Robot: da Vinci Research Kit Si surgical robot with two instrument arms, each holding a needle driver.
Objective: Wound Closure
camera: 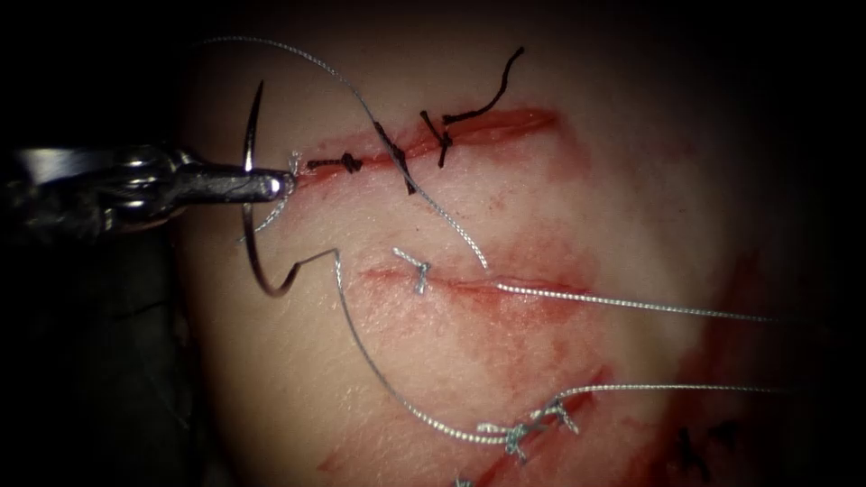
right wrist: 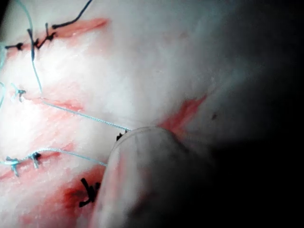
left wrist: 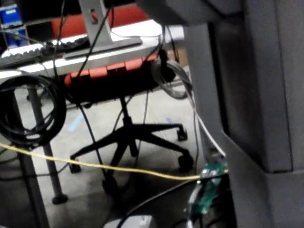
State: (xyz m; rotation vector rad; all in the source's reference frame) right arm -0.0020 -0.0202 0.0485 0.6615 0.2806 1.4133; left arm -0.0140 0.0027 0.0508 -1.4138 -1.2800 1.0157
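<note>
Tissue (camera: pixel 559 225): pale, stained red, several cuts, dark and grey knots seen. Left tool (camera: pixel 287 185) entered from frame left; jaws clamped on needle (camera: pixel 248 194) near mid-curve. Needle: thin steel arc, long axis vertical, left-centre, free of tissue. Grey thread (camera: pixel 379 370) trailed lower right.

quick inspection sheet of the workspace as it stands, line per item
surface: pale pork tissue with red fluid smeared around several cuts
job's things: curved steel needle out of the tissue, at the left end of the upper cut; grey braided thread trails from it across the tissue
clutter: dark knotted stitches and grey knotted stitches on the cuts
grippers: left tool shut on the needle near mid-curve
cables: black coiled cables and a yellow cable in the left wrist view
surroundings: red office chair, grey floor
</note>
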